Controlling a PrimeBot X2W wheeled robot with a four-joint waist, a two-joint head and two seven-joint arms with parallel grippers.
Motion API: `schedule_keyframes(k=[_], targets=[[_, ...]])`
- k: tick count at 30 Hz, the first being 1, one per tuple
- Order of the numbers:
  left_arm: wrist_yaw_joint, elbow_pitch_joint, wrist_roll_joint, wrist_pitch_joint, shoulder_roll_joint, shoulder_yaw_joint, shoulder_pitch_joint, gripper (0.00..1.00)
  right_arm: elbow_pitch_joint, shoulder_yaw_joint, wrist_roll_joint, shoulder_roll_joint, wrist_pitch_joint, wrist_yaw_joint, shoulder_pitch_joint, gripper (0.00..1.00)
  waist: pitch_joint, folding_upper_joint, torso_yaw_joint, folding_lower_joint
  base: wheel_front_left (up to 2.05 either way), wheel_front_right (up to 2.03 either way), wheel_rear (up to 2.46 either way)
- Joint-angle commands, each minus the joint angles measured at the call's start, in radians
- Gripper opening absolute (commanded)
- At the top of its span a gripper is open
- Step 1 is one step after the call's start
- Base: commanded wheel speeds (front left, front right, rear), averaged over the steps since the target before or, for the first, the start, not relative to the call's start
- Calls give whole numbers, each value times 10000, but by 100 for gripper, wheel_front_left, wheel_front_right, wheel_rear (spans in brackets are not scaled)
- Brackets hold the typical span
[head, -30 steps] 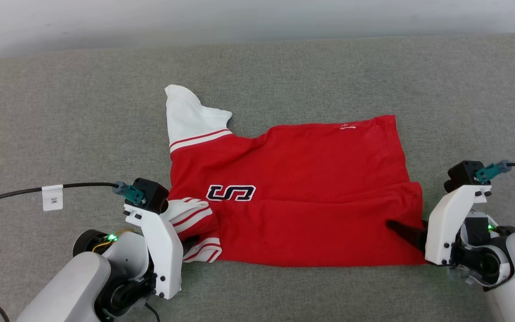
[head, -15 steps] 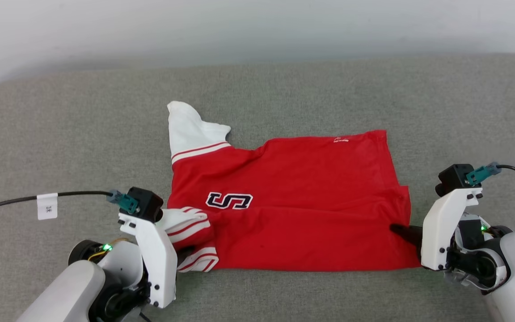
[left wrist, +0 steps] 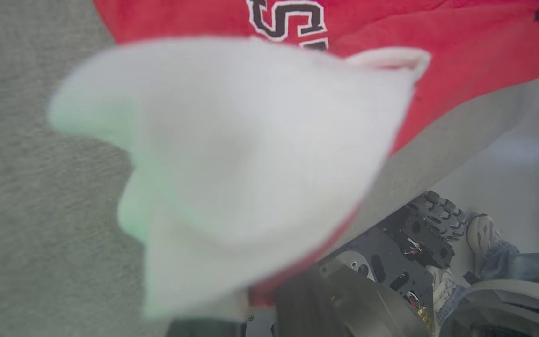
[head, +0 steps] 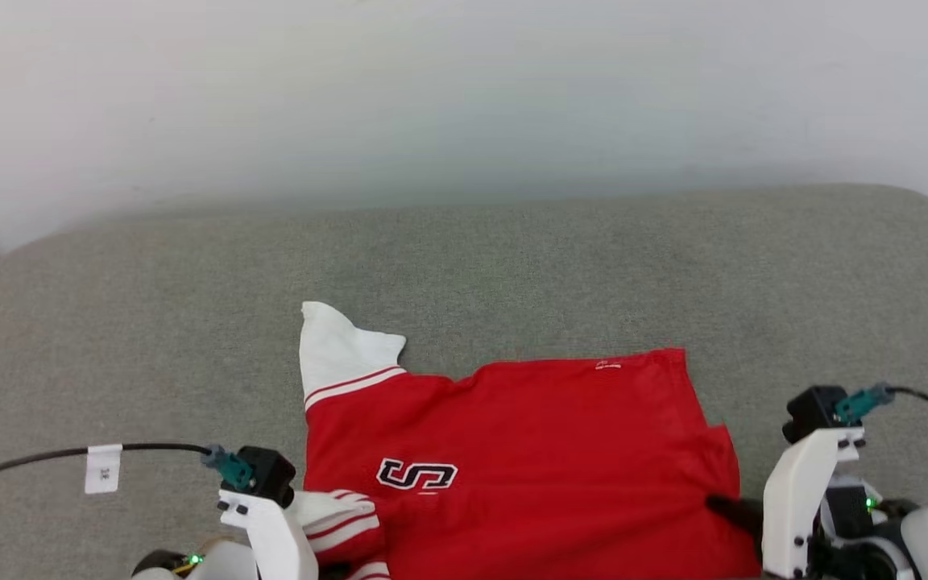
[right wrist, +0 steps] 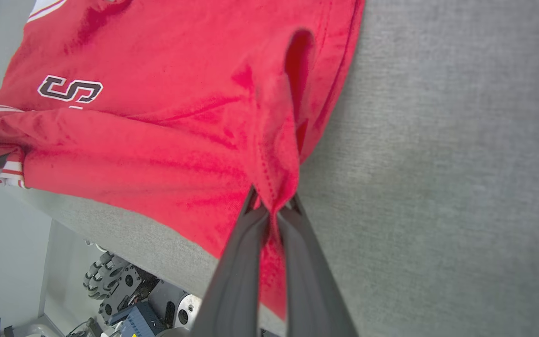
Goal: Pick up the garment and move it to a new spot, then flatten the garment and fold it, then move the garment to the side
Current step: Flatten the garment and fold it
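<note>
Fabric of the garment [head: 512, 451] is soft and limp; right end effector [right wrist: 274, 210] pinches its hem corner [right wrist: 276, 187], left end effector [head: 333, 569] holds its sleeve [left wrist: 251, 164].

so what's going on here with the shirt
A two-armed robot is working on a red T-shirt spread on a grey padded surface. The right gripper has its jaws shut on the hem at the shirt's near right corner. The left gripper grips the near white sleeve, which bunches up in front of its wrist camera. The near edge looks doubled over, but the fold is not finished.
</note>
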Motion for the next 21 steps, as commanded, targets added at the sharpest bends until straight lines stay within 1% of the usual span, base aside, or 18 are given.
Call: schedule_keyframes(k=[1,2,3,4,5,7,11,13,16,21], targets=[[63,56,-91,-12,-134,-22,107,0,35,-88,-165,41,-125,-8,208,0,25,0,7,1,0,0,0],[34,117,-136,-126,-220,-6,132,0,58,-152,-203,77,-202,-8,334,0,72,0,3,1,0,0,0],[56,245,-141,-245,-301,49,112,30,105,-239,-201,209,-338,-8,450,16,101,0,0,1,0,0,0],[92,379,-111,-294,-348,49,82,100,142,-288,-220,318,-477,-6,578,71,125,0,2,1,0,0,0],[110,487,-34,-377,-389,34,34,100,178,-300,-294,385,-644,-6,695,100,148,0,6,1,0,0,0],[132,705,-85,-552,-536,98,-22,100,191,-305,-284,537,-1032,-6,828,100,153,0,-2,1,0,0,0],[183,828,-399,-753,-577,411,148,100,-167,-45,-530,584,-2034,-6,1040,100,-3,0,-135,1,0,0,0],[338,758,-414,-953,-447,654,141,100,-454,5,-748,596,-2656,-6,1030,100,-60,0,-202,1,0,0,0],[600,608,-440,-1316,-386,1034,134,100,-672,-158,-1387,660,-3687,-6,968,100,-136,0,-326,1,0,0,0],[1101,333,-124,-1837,-166,1469,-67,100,-1030,-798,-2295,989,-4917,-6,938,100,-221,0,-526,1,0,0,0]])
